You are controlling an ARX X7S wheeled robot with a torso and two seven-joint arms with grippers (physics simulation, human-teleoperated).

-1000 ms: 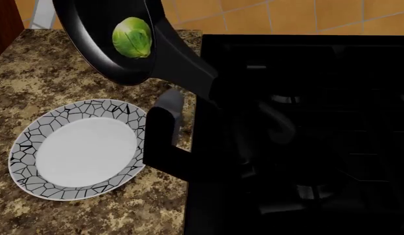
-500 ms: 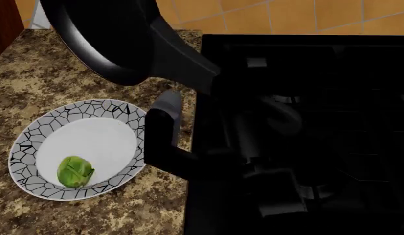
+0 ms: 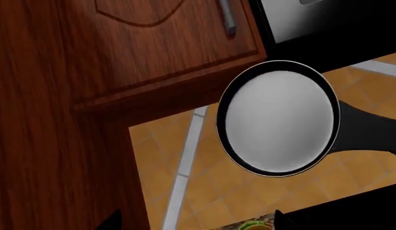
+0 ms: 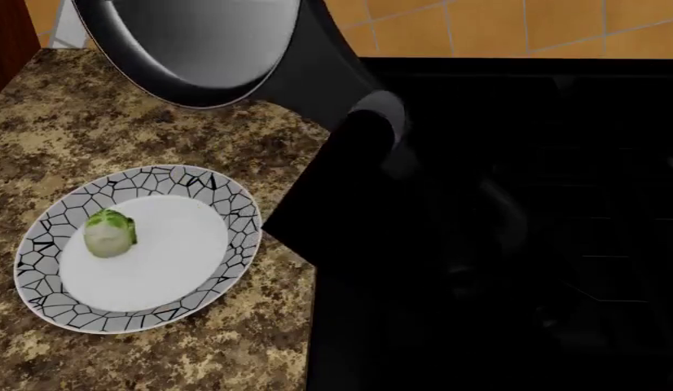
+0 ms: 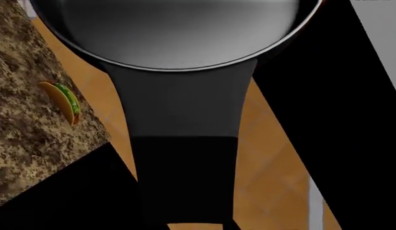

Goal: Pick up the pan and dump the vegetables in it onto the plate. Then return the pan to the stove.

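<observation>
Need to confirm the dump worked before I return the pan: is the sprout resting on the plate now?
Touching. The head view shows the sprout sitting on the plate, on its white centre near the mosaic rim, well clear of the pan held above.

Raised pan (image 4: 195, 49) over countertop (image 4: 86, 122) behind the plate (image 4: 206, 191).

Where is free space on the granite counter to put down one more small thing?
The speckled brown granite counter is bare but for a taco between the round white plate with the cracked-mosaic grey rim and the orange tiled wall, under the raised black frying pan. A narrower strip lies along the front edge. The black cooktop side is crowded by the arm.
</observation>
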